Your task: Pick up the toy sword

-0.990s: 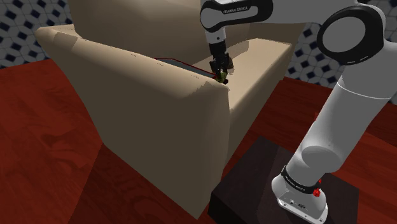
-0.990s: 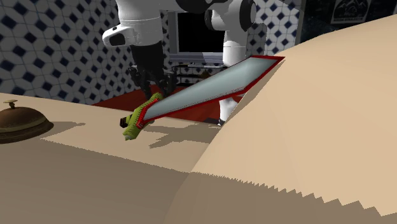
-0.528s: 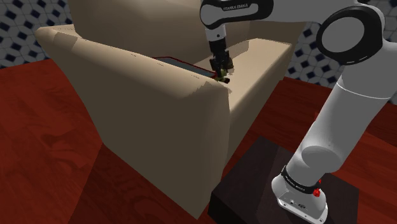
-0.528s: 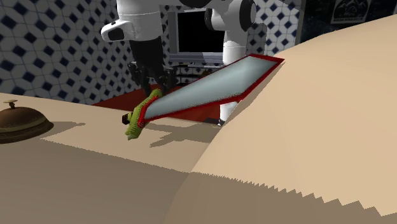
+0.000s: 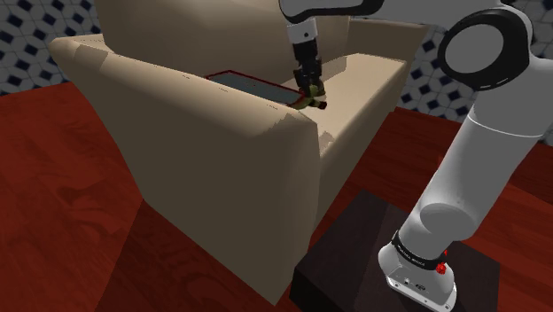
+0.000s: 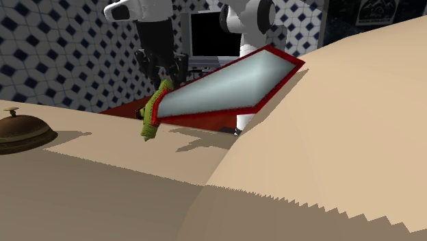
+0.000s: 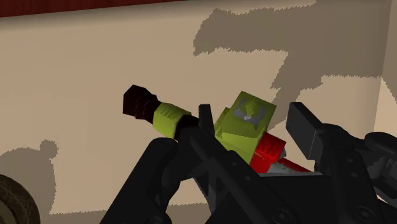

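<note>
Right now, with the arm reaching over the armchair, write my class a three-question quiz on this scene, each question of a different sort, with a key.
1. True or false: the gripper is shut on the toy sword at its green hilt.
2. The blade's rim is: A blue, B red, C yellow.
3. Fill in: the brown bell sits on the beige ____.
Key: 1 true; 2 B; 3 armchair.
</note>
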### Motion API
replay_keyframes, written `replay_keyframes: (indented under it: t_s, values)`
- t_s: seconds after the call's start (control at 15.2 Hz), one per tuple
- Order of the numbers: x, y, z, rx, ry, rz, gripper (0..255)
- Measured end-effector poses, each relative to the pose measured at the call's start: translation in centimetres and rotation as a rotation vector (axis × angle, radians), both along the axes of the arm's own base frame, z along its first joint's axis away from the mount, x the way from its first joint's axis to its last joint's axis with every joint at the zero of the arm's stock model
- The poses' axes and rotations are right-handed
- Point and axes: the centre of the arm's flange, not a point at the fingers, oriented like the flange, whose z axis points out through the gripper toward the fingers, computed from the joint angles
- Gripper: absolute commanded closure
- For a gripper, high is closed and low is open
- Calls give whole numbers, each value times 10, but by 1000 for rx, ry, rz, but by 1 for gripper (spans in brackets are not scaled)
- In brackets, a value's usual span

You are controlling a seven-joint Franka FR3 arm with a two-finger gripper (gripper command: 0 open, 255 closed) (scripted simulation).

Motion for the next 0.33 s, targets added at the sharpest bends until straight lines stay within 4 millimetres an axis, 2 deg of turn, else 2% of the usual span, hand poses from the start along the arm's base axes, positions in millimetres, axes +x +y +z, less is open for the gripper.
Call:
replay_keyframes:
  t_s: [0.33]
  values:
    - [0,1,25,0,0,0,255]
